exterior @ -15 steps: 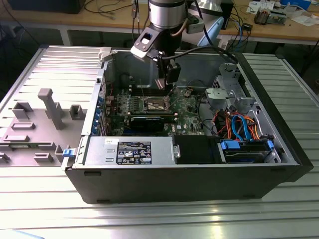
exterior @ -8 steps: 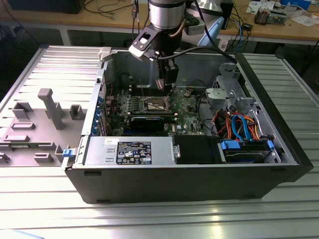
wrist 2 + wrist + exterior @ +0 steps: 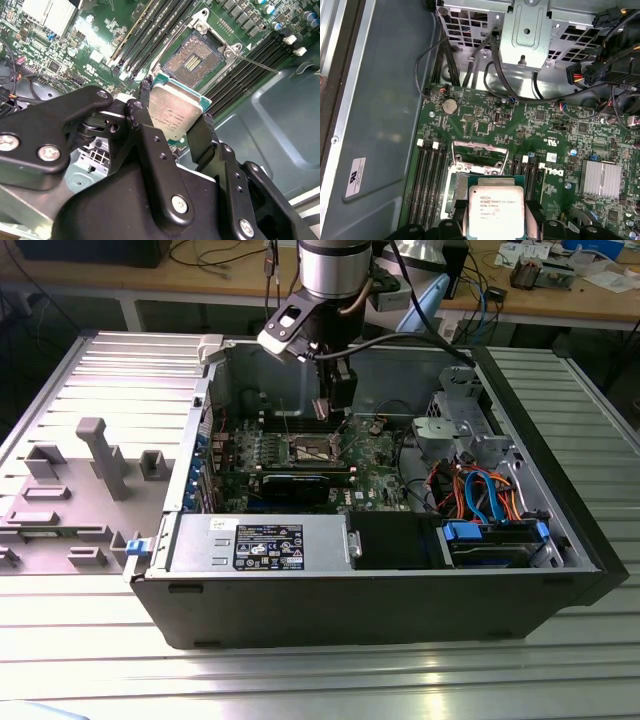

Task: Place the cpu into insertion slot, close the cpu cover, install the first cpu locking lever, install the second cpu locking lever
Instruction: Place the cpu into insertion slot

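My gripper (image 3: 175, 111) is shut on the cpu (image 3: 170, 105), a flat square chip with a silver-grey top, gripped by two opposite edges. It hangs just above the green board, slightly to one side of the insertion slot (image 3: 192, 60), whose dark contact field lies bare. In the first wrist view the cpu (image 3: 496, 210) covers part of the insertion slot (image 3: 459, 182), and the cpu cover (image 3: 480, 150) stands raised behind it. A thin locking lever (image 3: 257, 64) sticks out beside the slot. In the exterior view the gripper (image 3: 335, 410) reaches into the open case above the insertion slot (image 3: 313, 449).
Long black memory slots (image 3: 427, 175) flank the socket on both sides. A finned heat sink (image 3: 601, 179) and loose black cables (image 3: 470, 65) lie nearby. The case holds a power supply (image 3: 260, 543) and a drive cage with coloured cables (image 3: 485, 490). A grey fixture (image 3: 100, 455) stands outside the case.
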Robot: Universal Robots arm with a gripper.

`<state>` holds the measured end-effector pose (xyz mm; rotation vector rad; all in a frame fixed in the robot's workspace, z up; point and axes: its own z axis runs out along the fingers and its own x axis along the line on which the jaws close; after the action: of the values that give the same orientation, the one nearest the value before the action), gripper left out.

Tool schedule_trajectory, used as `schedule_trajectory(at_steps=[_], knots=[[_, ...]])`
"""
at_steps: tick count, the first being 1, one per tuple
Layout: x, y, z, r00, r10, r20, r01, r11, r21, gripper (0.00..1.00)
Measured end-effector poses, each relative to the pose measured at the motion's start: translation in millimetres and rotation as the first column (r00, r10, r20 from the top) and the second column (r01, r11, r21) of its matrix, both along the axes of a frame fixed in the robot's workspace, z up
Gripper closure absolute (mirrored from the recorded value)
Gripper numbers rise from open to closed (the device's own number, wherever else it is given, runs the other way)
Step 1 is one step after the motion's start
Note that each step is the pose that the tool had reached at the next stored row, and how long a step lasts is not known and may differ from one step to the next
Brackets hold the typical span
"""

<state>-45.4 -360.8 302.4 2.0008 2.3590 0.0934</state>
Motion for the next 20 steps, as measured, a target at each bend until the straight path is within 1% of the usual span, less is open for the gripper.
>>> schedule_trajectory(at_steps=[3,7,9,11,15,20], knots=[[0.0,0.0,-0.1,1.0000,-0.010,0.0000,0.010,1.0000,-0.0001,0.45],[0.0,0.0,-0.7,0.9992,-0.039,0.0000,0.039,0.9992,-0.0001,0.45],[0.0,0.0,-1.1,0.9978,-0.067,0.0000,0.067,0.9978,-0.0001,0.45],[0.0,0.0,-1.5,0.9964,-0.084,0.0000,0.084,0.9964,0.0000,0.45],[0.0,0.0,-2.5,0.9944,-0.106,0.0000,0.106,0.9944,-0.0001,0.45],[0.0,0.0,-3.1,0.9942,-0.108,0.0001,0.108,0.9942,-0.0002,0.45]])
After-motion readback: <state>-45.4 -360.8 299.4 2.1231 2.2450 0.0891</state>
